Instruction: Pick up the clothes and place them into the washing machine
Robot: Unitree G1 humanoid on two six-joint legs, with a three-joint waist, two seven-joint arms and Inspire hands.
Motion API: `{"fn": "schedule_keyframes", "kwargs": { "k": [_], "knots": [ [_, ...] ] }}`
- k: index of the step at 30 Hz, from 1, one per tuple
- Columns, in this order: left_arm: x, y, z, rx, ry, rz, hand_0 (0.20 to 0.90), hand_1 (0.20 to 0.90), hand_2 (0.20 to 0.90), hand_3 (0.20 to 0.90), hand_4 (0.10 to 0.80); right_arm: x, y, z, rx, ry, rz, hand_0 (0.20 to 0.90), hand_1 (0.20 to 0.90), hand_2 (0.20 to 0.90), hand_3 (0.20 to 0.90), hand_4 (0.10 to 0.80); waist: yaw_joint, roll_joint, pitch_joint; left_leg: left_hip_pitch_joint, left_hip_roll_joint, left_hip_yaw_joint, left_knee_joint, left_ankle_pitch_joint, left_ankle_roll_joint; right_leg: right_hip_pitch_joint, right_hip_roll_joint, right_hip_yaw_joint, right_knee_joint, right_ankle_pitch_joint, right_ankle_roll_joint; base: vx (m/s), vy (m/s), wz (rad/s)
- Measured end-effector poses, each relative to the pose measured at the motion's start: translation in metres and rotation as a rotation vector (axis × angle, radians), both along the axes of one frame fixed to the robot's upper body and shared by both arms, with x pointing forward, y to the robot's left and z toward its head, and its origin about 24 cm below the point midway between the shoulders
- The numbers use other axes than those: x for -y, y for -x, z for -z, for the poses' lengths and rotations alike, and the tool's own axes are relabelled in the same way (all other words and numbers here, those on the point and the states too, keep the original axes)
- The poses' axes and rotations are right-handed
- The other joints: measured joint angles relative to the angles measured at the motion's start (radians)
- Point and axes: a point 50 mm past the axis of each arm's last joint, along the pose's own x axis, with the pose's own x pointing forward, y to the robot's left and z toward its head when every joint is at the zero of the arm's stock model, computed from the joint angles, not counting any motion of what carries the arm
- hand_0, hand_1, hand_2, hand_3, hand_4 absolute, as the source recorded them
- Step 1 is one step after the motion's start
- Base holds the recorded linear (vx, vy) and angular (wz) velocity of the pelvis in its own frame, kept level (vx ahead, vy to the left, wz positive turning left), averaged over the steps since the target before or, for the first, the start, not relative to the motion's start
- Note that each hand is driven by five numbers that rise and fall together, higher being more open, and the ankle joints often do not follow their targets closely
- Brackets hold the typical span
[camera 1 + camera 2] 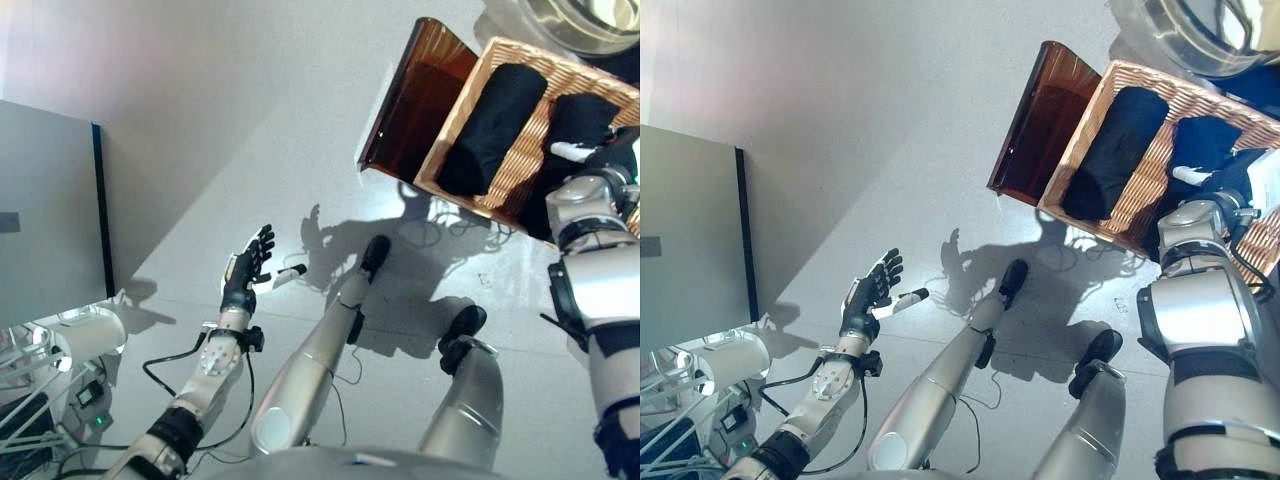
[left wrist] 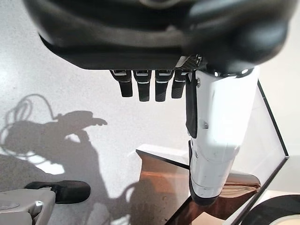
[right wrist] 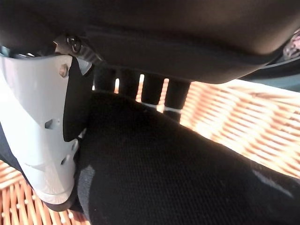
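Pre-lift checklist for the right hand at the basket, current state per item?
1. Right hand on the dark garment in the wicker basket: ok.
2. Fingers closed round the cloth: cannot tell; their tips are hidden behind it.
3. Second rolled garment clear of the hand: ok.
4. Left hand open, empty, away from the basket: ok.
5. Washing machine drum open: cannot tell; only its door's glass bowl shows.
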Motion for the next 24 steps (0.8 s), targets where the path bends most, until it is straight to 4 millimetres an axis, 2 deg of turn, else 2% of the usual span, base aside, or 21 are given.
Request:
{"fn": "schedule_keyframes", "kwargs": {
  "k": [2, 3, 4, 6, 9, 11, 12, 14, 16, 17, 20, 22, 24],
  "knots": [
    [-0.001, 0.001, 0.002, -0.006, -0.003, -0.003, 0.900, 0.900, 0.900, 0.900, 0.800, -0.003, -0.002, 0.001, 0.005, -0.005, -0.010, 0.200, 0.200, 0.200, 0.200, 0.300, -0.006, 0.000, 0.000, 0.032, 0.003, 0.006, -0.004, 0.002, 0.006, 0.030, 0.008, 0.014, -0.019, 0.015, 0.002, -0.065, 0.039, -0.28],
    [-0.002, 0.002, 0.003, -0.012, -0.006, -0.006, 0.900, 0.900, 0.900, 0.900, 0.800, -0.006, -0.004, 0.001, 0.011, -0.009, -0.022, 0.200, 0.200, 0.200, 0.200, 0.300, -0.006, 0.000, 0.000, 0.046, 0.014, 0.009, -0.005, -0.014, 0.000, 0.046, 0.016, 0.014, -0.034, 0.021, 0.004, -0.114, 0.068, -0.36],
    [-0.004, 0.003, 0.005, -0.023, -0.013, -0.009, 0.900, 0.900, 0.900, 0.900, 0.800, -0.010, -0.007, 0.003, 0.022, -0.026, -0.033, 0.200, 0.200, 0.200, 0.200, 0.300, -0.016, 0.000, 0.000, 0.058, 0.018, 0.014, -0.003, -0.008, 0.010, 0.061, 0.020, 0.015, -0.050, 0.036, 0.003, -0.110, 0.077, -0.34],
    [-0.007, 0.006, 0.010, -0.045, -0.025, -0.018, 0.900, 0.900, 0.900, 0.900, 0.800, -0.021, -0.013, 0.005, 0.078, -0.091, -0.062, 0.200, 0.200, 0.200, 0.200, 0.300, -0.037, -0.001, 0.000, 0.080, 0.026, 0.030, -0.010, -0.016, 0.007, 0.078, 0.026, 0.024, -0.073, 0.047, 0.006, -0.018, 0.029, -0.33],
    [-0.011, 0.012, 0.016, -0.073, -0.029, -0.032, 0.900, 0.900, 0.900, 0.900, 0.800, -0.041, -0.022, 0.015, 0.186, -0.233, -0.110, 0.200, 0.200, 0.200, 0.200, 0.300, -0.071, -0.003, 0.001, 0.119, 0.037, 0.065, -0.037, -0.014, 0.009, 0.097, 0.042, 0.068, -0.120, 0.081, 0.007, -0.031, 0.023, -0.49],
    [-0.013, 0.013, 0.019, -0.084, -0.031, -0.040, 0.900, 0.900, 0.900, 0.900, 0.800, -0.053, -0.024, 0.030, 0.278, -0.378, -0.122, 0.200, 0.200, 0.200, 0.200, 0.300, -0.086, -0.004, 0.000, 0.142, 0.045, 0.091, -0.051, -0.014, 0.010, 0.117, 0.050, 0.087, -0.155, 0.101, 0.014, -0.035, 0.007, -0.38],
    [-0.014, 0.013, 0.021, -0.092, -0.038, -0.044, 0.900, 0.900, 0.900, 0.900, 0.800, -0.061, -0.025, 0.040, 0.365, -0.506, -0.115, 0.200, 0.200, 0.200, 0.200, 0.300, -0.098, -0.005, 0.001, 0.158, 0.053, 0.106, -0.065, -0.012, 0.011, 0.129, 0.057, 0.098, -0.182, 0.120, 0.013, -0.037, -0.009, -0.43],
    [-0.015, 0.014, 0.023, -0.101, -0.042, -0.047, 0.900, 0.900, 0.900, 0.900, 0.800, -0.072, -0.025, 0.055, 0.415, -0.645, -0.094, 0.200, 0.200, 0.200, 0.200, 0.300, -0.118, -0.005, 0.001, 0.175, 0.053, 0.113, -0.076, -0.011, 0.013, 0.142, 0.057, 0.102, -0.206, 0.140, 0.025, -0.038, -0.005, -0.32],
    [-0.014, 0.013, 0.024, -0.109, -0.024, -0.063, 0.900, 0.900, 0.900, 0.900, 0.800, -0.087, -0.021, 0.079, 0.588, -0.871, -0.081, 0.200, 0.200, 0.200, 0.200, 0.300, -0.134, -0.006, 0.001, 0.198, 0.056, 0.125, -0.095, -0.009, 0.015, 0.161, 0.061, 0.113, -0.233, 0.152, 0.027, -0.026, 0.014, -0.18],
    [-0.014, 0.013, 0.025, -0.113, -0.020, -0.070, 0.900, 0.900, 0.900, 0.900, 0.800, -0.092, -0.020, 0.085, 0.619, -0.916, -0.076, 0.200, 0.200, 0.200, 0.200, 0.300, -0.141, -0.007, 0.001, 0.202, 0.057, 0.132, -0.098, -0.010, 0.015, 0.164, 0.063, 0.118, -0.240, 0.155, 0.028, -0.022, 0.001, -0.22],
    [-0.014, 0.010, 0.028, -0.129, 0.001, -0.102, 0.900, 0.900, 0.900, 0.900, 0.800, -0.128, -0.014, 0.112, 0.835, -1.199, -0.068, 0.200, 0.200, 0.200, 0.200, 0.300, -0.162, -0.008, 0.001, 0.208, 0.069, 0.159, -0.108, -0.009, 0.016, 0.163, 0.074, 0.134, -0.274, 0.178, 0.027, -0.012, -0.002, -0.29],
    [-0.011, 0.010, 0.031, -0.140, 0.011, -0.088, 0.900, 0.900, 0.900, 0.900, 0.800, -0.141, -0.007, 0.128, 0.943, -1.353, -0.021, 0.200, 0.200, 0.200, 0.200, 0.300, -0.165, -0.008, 0.001, 0.220, 0.071, 0.160, -0.114, -0.007, 0.019, 0.170, 0.077, 0.142, -0.281, 0.183, 0.028, -0.005, -0.020, -0.18],
    [-0.008, 0.012, 0.036, -0.163, 0.032, -0.089, 0.900, 0.900, 0.900, 0.900, 0.800, -0.147, 0.000, 0.142, 1.006, -1.421, 0.042, 0.200, 0.200, 0.200, 0.200, 0.300, -0.166, -0.007, 0.001, 0.243, 0.070, 0.160, -0.127, -0.010, 0.015, 0.184, 0.076, 0.146, -0.283, 0.183, 0.028, -0.004, 0.001, -0.07]
  ]
}}
